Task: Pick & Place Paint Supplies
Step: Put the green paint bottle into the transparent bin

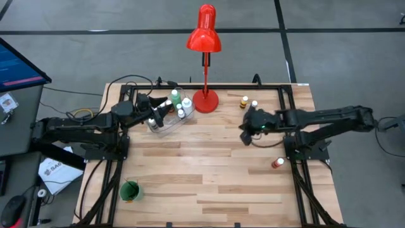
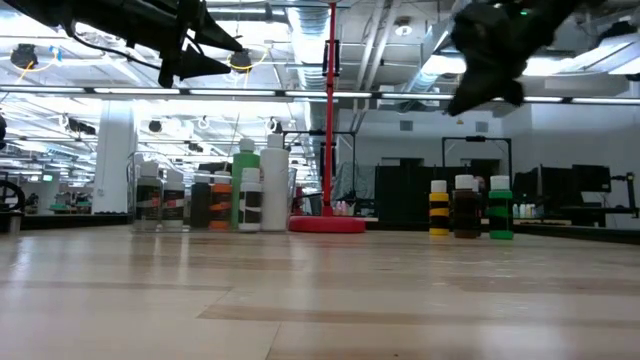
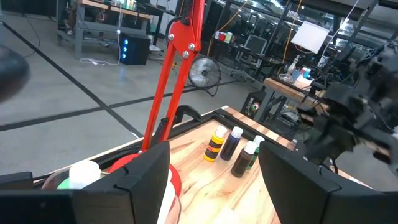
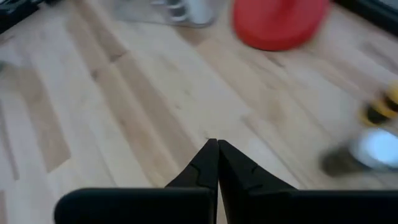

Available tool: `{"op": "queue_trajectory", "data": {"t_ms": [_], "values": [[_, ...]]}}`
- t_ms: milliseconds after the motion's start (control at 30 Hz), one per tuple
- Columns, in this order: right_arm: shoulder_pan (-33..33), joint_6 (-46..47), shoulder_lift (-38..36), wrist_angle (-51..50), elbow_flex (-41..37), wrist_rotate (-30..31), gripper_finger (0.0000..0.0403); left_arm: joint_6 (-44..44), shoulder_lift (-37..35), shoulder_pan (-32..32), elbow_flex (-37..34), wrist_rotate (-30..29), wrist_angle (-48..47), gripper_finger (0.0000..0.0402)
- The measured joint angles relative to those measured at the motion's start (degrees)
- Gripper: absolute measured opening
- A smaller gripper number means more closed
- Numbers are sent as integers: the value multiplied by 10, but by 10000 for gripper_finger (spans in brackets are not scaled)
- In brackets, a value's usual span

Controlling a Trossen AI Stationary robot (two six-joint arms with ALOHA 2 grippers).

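Near edge of wooden surface (image 1: 209, 190): green cup (image 1: 130, 190) at 7 o'clock, otherwise broad bare planks through the centre. One orange bottle (image 1: 277, 163) alone near the 4 o'clock edge. Right gripper (image 1: 244, 134) raised above bare wood right of centre, fingers (image 4: 214, 163) pressed together, holding nothing. Left gripper (image 1: 166, 111) over the clear tray (image 1: 166, 126) at 11 o'clock, fingers (image 3: 142, 169) spread, nothing between them. Tray packed with white and green bottles (image 1: 178, 103). Red lamp (image 1: 205, 98) base at 12 o'clock. Four more bottles (image 2: 466, 208) close to the far edge at 1 o'clock.
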Motion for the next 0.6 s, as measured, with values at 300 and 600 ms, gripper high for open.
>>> {"op": "queue_trajectory", "data": {"t_ms": [300,600], "values": [[7,-85,162,133,41,-20,0,0,0,0,0,0,0,237],[5,13,146,-74,72,-32,43,0,0,0,0,0,0,237]]}}
